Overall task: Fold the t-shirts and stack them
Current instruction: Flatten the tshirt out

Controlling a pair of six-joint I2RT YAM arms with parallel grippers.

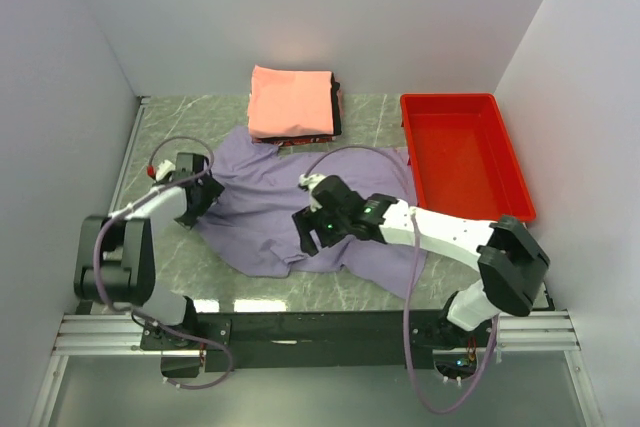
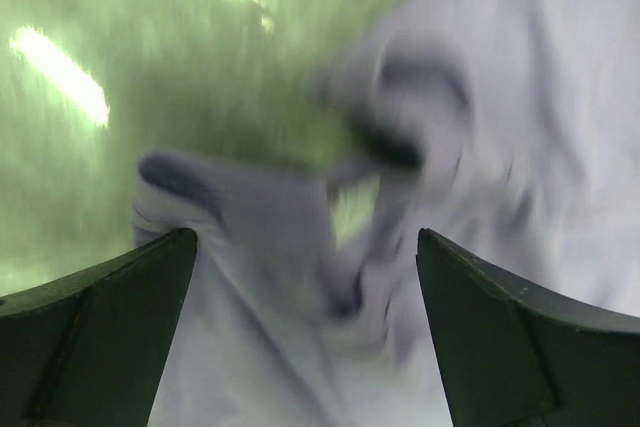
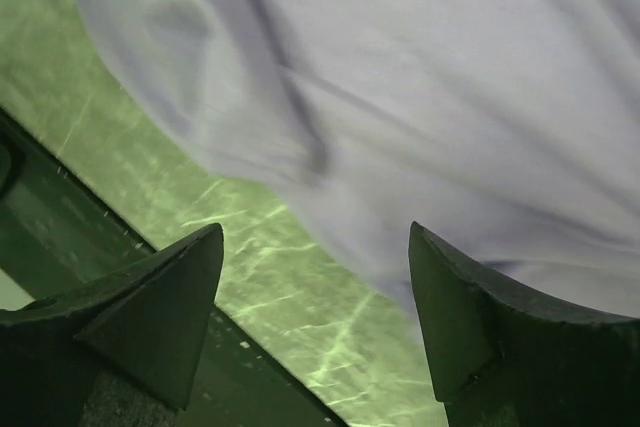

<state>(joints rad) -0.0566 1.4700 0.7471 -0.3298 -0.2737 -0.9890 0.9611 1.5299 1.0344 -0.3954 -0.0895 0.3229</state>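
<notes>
A lavender-purple t-shirt (image 1: 270,202) lies spread and rumpled on the green marble table. Behind it is a stack of folded shirts: salmon-pink (image 1: 290,102) on top, black (image 1: 337,107) and dark red (image 1: 305,139) edges below. My left gripper (image 1: 193,209) is open over the shirt's left edge, with bunched purple cloth (image 2: 300,277) between its fingers. My right gripper (image 1: 306,234) is open low over the shirt's front hem (image 3: 330,172), with bare table between its fingers.
A red plastic tray (image 1: 462,152) stands at the back right. White walls enclose the table on three sides. The table's dark front edge (image 3: 120,237) runs just below the right gripper.
</notes>
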